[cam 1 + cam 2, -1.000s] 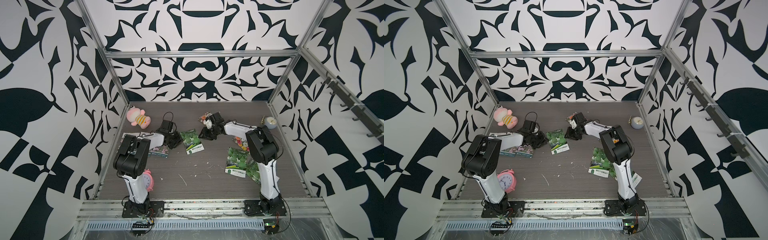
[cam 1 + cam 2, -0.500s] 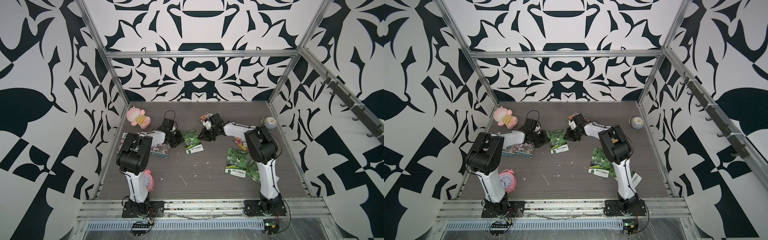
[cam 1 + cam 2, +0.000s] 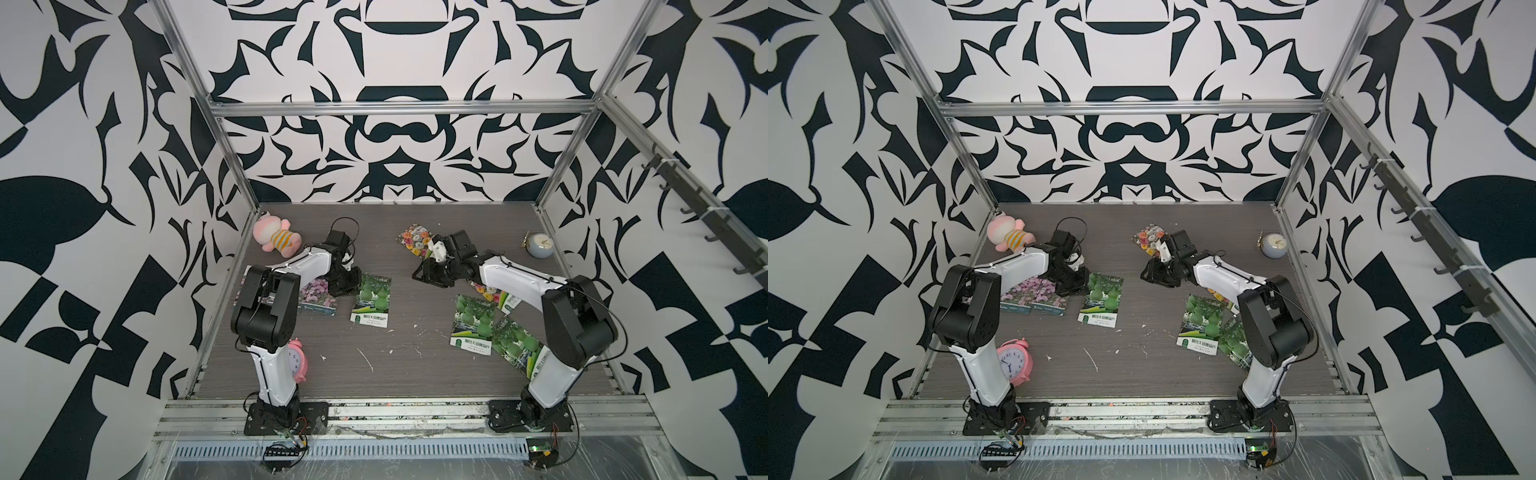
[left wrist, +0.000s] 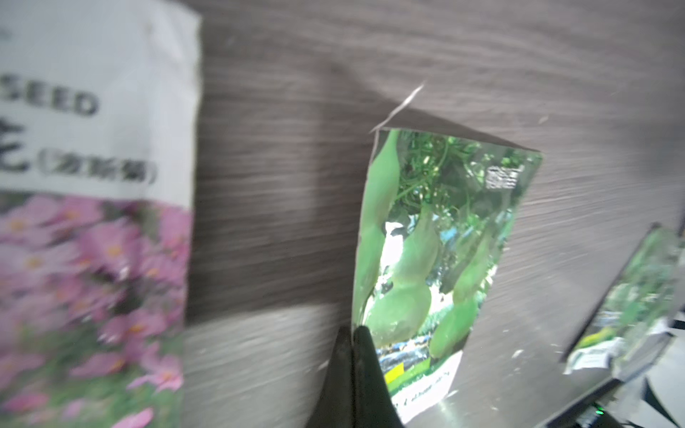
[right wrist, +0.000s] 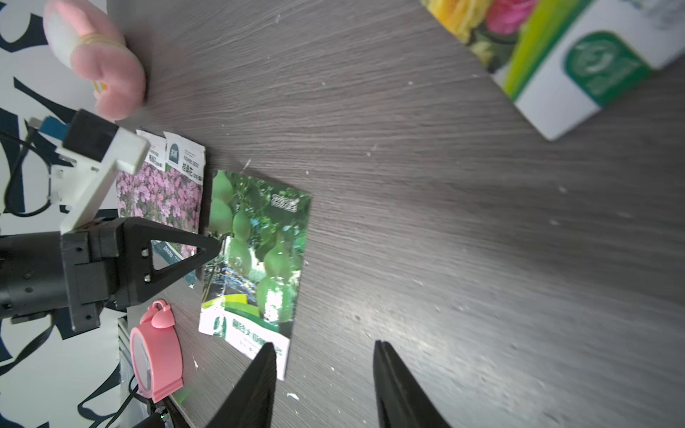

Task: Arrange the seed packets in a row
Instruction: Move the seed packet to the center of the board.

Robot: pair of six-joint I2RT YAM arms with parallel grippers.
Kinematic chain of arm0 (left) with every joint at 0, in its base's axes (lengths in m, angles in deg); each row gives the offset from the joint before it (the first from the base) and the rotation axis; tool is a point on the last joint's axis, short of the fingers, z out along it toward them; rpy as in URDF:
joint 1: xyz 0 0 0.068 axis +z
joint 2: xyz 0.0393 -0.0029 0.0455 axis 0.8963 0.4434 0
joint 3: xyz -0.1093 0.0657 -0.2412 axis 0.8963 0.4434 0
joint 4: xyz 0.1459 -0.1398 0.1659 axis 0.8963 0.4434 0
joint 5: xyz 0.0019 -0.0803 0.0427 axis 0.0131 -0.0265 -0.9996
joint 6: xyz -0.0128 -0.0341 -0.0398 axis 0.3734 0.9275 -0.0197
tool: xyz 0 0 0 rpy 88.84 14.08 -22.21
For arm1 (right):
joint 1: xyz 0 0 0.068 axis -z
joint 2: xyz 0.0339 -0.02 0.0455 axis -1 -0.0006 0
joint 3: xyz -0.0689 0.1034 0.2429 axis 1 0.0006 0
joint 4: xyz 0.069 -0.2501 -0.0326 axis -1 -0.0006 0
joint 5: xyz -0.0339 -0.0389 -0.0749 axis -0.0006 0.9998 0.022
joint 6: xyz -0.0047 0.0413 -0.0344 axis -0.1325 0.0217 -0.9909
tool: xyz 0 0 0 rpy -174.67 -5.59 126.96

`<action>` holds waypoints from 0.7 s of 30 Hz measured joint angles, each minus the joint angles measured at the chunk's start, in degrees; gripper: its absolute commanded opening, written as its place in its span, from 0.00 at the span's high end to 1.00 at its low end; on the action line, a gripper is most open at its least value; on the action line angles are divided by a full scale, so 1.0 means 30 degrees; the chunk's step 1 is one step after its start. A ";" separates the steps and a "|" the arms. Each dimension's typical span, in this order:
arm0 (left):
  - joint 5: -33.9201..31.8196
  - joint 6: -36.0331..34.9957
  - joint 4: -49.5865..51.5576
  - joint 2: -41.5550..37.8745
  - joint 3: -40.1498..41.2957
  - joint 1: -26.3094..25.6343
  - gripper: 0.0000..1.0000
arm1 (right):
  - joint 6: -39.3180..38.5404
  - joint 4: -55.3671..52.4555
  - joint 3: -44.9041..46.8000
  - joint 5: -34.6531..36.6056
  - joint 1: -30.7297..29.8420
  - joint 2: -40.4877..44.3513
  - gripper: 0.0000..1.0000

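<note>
left claw (image 4: pixel 352 330) closed, perhaps pinching gourd packet (image 4: pixel 437 241), right claw (image 5: pixel 325 346) parted

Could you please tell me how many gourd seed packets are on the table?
3. One gourd packet touches the left end effector; a second gourd packet lies near the right arm; a third gourd packet beside it is partly under that arm. More may be hidden.

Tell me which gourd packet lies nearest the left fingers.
The lone gourd packet beside the purple packets; the other two lie together by the right arm.
</note>
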 measured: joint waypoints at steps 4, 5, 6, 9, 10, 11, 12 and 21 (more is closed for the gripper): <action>-0.1217 -0.0182 0.0692 0.0000 -0.0393 0.0000 1.00 | 0.0386 0.0197 0.0940 0.0153 -0.0007 0.0124 0.53; -0.1472 -0.0160 0.0714 0.0000 -0.0517 0.0000 1.00 | 0.0459 0.0226 0.1100 0.0175 -0.0007 0.0124 0.53; -0.1756 -0.0095 0.0714 0.0000 -0.0634 0.0000 1.00 | 0.0546 0.0262 0.1246 0.0204 -0.0007 0.0124 0.53; -0.2397 0.0277 0.0699 0.0000 -0.0794 0.0000 1.00 | 0.0765 0.0321 0.1326 0.0277 -0.0007 0.0131 0.53; -0.2535 0.0408 0.0685 0.0000 -0.0809 0.0000 1.00 | 0.0801 0.0401 0.1326 0.0306 -0.0007 0.0160 0.54; -0.2637 0.0554 0.0678 0.0000 -0.0816 0.0000 1.00 | 0.0838 0.0452 0.1326 0.0342 -0.0007 0.0197 0.54; -0.2783 0.0685 0.0663 0.0000 -0.0823 0.0000 1.00 | 0.0867 0.0495 0.1326 0.0364 -0.0007 0.0248 0.54; -0.3803 0.0976 0.0678 0.0007 -0.0918 0.0000 0.85 | 0.0852 -0.0044 0.1770 0.1705 -0.0007 0.1858 0.52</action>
